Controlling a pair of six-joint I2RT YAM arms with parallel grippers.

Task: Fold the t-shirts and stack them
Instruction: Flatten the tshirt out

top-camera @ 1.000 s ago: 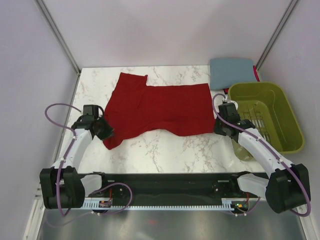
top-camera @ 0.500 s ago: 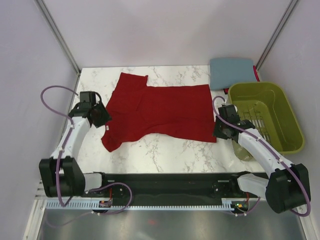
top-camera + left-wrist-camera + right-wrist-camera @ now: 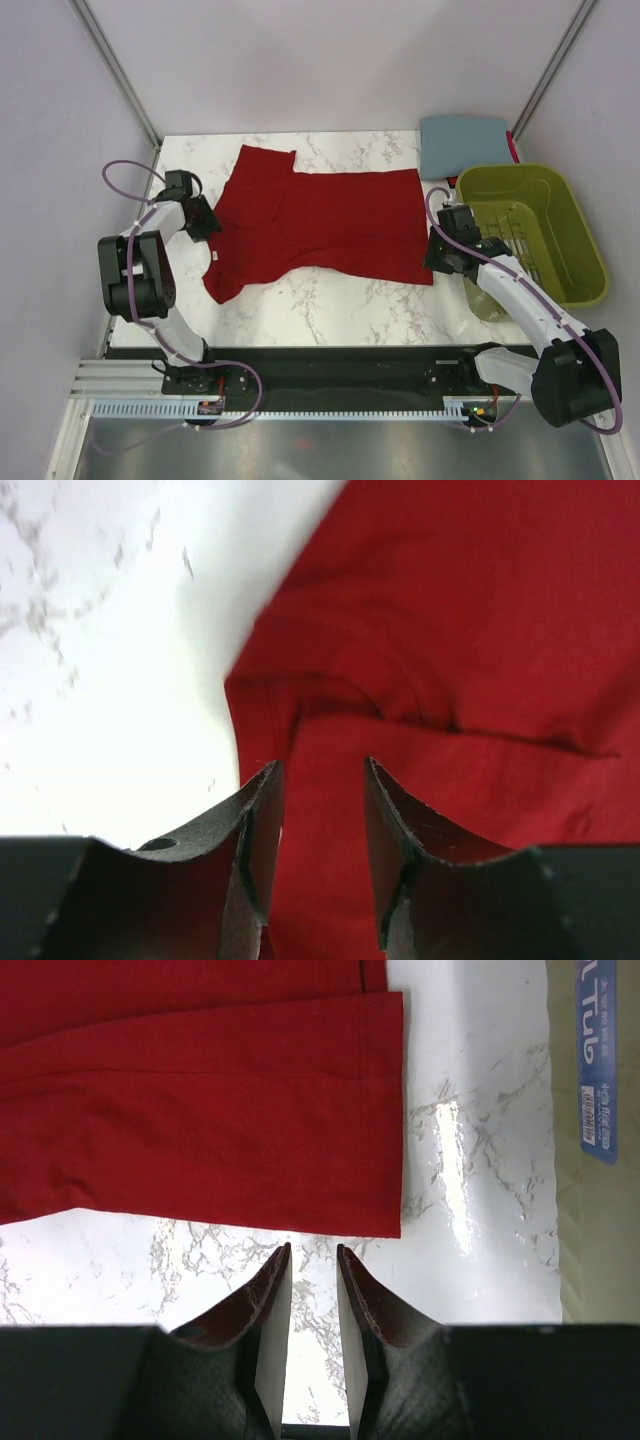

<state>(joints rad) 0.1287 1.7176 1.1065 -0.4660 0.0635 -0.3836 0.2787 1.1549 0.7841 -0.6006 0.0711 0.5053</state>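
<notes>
The dark red t-shirt [image 3: 320, 225] lies spread flat on the marble table [image 3: 330, 300], one sleeve at the back left and one at the near left. My left gripper [image 3: 210, 224] is open at the shirt's left edge. In the left wrist view the left gripper [image 3: 320, 770] has its jaws apart over the red cloth [image 3: 450, 630]. My right gripper [image 3: 436, 262] is by the shirt's near right corner. In the right wrist view the right gripper [image 3: 312, 1252] is narrowly open and empty over marble, just short of the hem [image 3: 250, 1180]. The slate blue-grey shirt [image 3: 462, 143] lies folded at the back right.
The olive-green slatted basket [image 3: 560, 195] stands at the right of the table, close to my right arm. Its wall with a blue label [image 3: 595, 1060] shows at the right edge of the right wrist view. Grey walls close in the table on three sides.
My left gripper has moved from the near left sleeve back along the shirt's left edge. The shirt's near right hem has shifted a little nearer. My right gripper has barely moved.
</notes>
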